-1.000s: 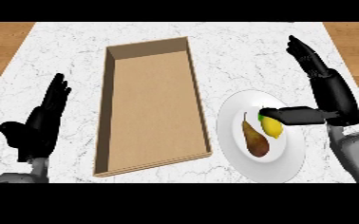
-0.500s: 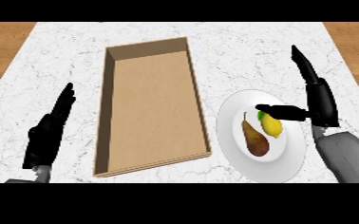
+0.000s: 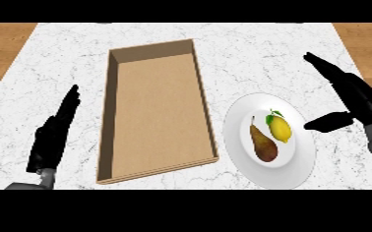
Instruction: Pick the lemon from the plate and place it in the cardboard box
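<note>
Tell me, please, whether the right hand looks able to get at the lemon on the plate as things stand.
Probably yes. The right hand is open just right of the plate, thumb pointing toward the lemon, with nothing between them; the pear lies on the lemon's other side.

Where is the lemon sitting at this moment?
In the head view the lemon lies on the white plate, right of the cardboard box, just right of the pear, with the open right robot hand near its right side.
</note>
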